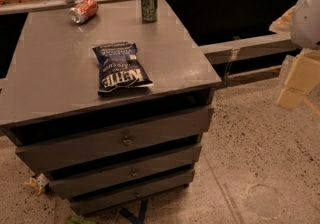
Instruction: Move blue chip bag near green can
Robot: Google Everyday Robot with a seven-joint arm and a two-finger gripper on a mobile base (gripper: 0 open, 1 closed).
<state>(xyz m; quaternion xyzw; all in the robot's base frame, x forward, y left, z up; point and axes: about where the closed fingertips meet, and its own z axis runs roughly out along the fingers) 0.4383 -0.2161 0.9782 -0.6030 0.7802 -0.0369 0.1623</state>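
On the grey drawer cabinet [50, 73], near its front edge, the blue chip bag [120, 68] lies flat, "KETTLE" lettering toward me and upside down in the camera view. Green can [148, 3] stands upright at the far edge of the same top, well apart from the bag. An orange-red soda can [83, 10] lies on its side at the far left, apart from both.

Gripper [295, 85]: off to the right of the cabinet, over the speckled floor, above tabletop height, touching nothing. Jaw state: I cannot tell from this angle.

Step in hand, as I judge it: approach. Bag not yet grasped, nothing of the move done.

Next move, my reading: bring the gripper left over the cabinet top, come down on the bag and pinch the crinkly film near its middle or an end seam. Then carry it toward the far edge and set it just beside the green can without knocking the can over.
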